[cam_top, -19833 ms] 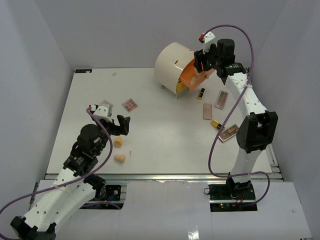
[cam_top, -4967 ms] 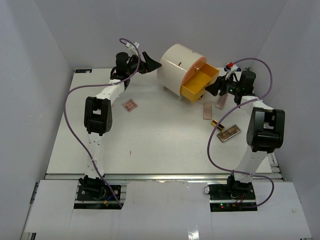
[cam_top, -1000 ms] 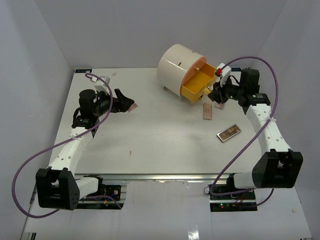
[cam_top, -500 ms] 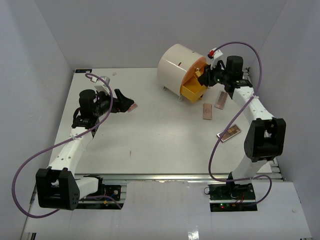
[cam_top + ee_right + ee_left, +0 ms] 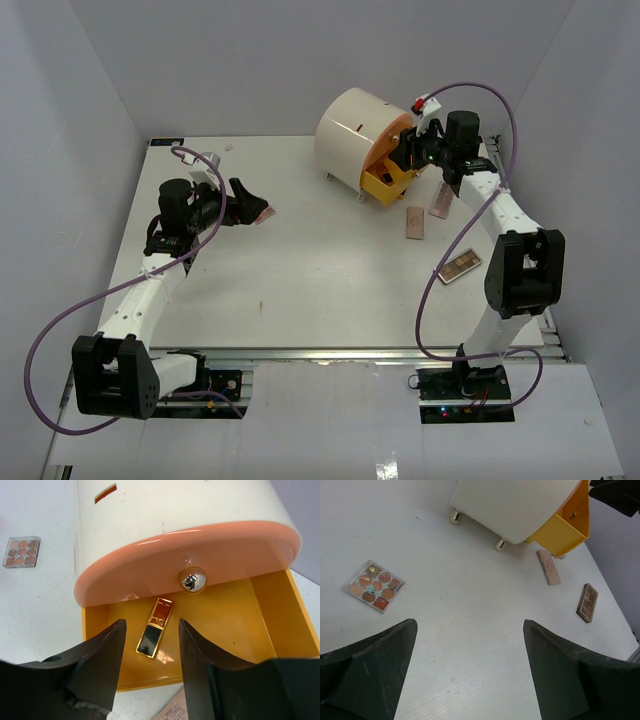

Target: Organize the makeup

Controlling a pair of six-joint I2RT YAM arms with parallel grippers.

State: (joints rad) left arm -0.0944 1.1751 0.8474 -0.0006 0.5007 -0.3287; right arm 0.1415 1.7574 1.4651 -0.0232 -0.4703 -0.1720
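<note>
A black-and-gold lipstick tube lies inside the open orange drawer of the cream round box. My right gripper hovers just above the drawer with its jaws open on either side of the tube and not touching it; it also shows in the top view. A square palette with round pans lies at the left, next to my left gripper, which is open and empty. A pink palette, a second pink one and a brown one lie right of the drawer.
The box stands on small metal feet at the back centre. A round metal knob sits on its peach front above the drawer. The right arm's cable arcs over the back right corner.
</note>
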